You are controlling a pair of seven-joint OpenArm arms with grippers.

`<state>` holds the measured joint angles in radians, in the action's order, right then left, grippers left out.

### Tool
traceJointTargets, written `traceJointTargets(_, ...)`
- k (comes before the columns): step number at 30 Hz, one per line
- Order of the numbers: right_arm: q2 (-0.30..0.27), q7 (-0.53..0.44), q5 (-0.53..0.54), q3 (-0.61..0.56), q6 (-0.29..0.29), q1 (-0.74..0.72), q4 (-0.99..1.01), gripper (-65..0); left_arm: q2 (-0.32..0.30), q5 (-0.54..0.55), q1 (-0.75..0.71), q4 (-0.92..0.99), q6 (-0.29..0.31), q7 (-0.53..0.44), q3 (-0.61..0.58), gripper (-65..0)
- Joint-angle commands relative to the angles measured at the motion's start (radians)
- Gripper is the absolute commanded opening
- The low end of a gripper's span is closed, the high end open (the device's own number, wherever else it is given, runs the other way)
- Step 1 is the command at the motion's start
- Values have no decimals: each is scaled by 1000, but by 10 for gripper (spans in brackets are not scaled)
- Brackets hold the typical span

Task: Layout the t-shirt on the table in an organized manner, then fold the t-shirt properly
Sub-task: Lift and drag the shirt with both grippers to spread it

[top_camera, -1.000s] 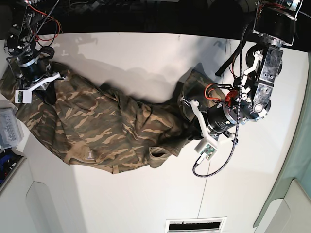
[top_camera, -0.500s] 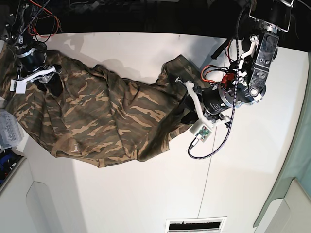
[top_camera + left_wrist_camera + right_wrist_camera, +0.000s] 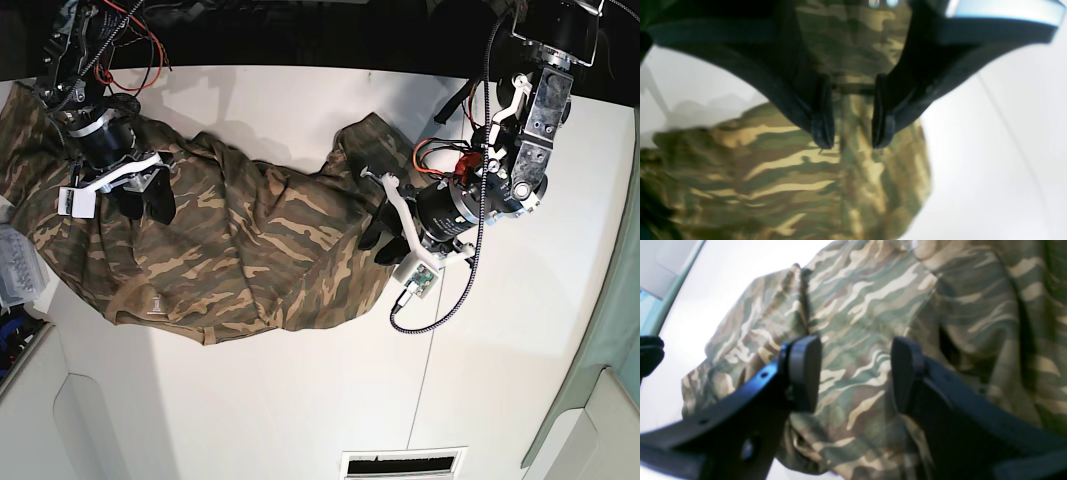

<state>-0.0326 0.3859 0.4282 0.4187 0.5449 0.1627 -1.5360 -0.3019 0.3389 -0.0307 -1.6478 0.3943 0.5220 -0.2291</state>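
Note:
The camouflage t-shirt [image 3: 240,250] lies spread and wrinkled across the white table [image 3: 300,400], from its left edge to past the middle. My left gripper [image 3: 375,238] hovers at the shirt's right edge. In the left wrist view the left gripper [image 3: 851,133] shows a narrow gap between its fingers, with the t-shirt [image 3: 790,180] under it. My right gripper [image 3: 150,200] is over the shirt's left part. In the right wrist view the right gripper [image 3: 857,373] is wide open and empty above the t-shirt [image 3: 867,290].
A clear plastic box [image 3: 15,265] sits at the left edge. A slotted vent [image 3: 400,463] lies at the front edge. A thin seam [image 3: 425,370] crosses the table. The left arm's cable [image 3: 440,310] loops over bare table to the right of the shirt.
The shirt has been pulled a little towards the far left. My right gripper has moved right, over the shirt, and stands open. My left gripper stays by the right edge, fingers parted.

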Motion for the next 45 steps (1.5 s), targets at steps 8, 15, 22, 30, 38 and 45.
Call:
traceJointTargets(8,-3,-35,-11,-6,-35,-32,-15,-320,-6,-29,17,-17,-78,-32,4,-421)
traceJointTargets(15,-3,-38,-136,-6,-187,-90,-11,-320,7,-21,28,-16,-80,-32,4,-421)
traceJointTargets(22,-4,-40,-217,-6,-335,-88,26,-321,98,-18,46,91,-80,-51,-2,-421)
traceJointTargets(30,-5,-128,-199,-8,-262,-90,214,-388,221,-8,120,292,-32,-52,-17,-421)
traceJointTargets(38,-10,-128,-156,-8,-252,-91,238,-597,236,-114,147,394,-127,-65,-60,-553)
traceJointTargets(45,-40,-128,-156,-8,-224,-90,238,-650,169,-140,168,357,-194,-68,-47,-650)
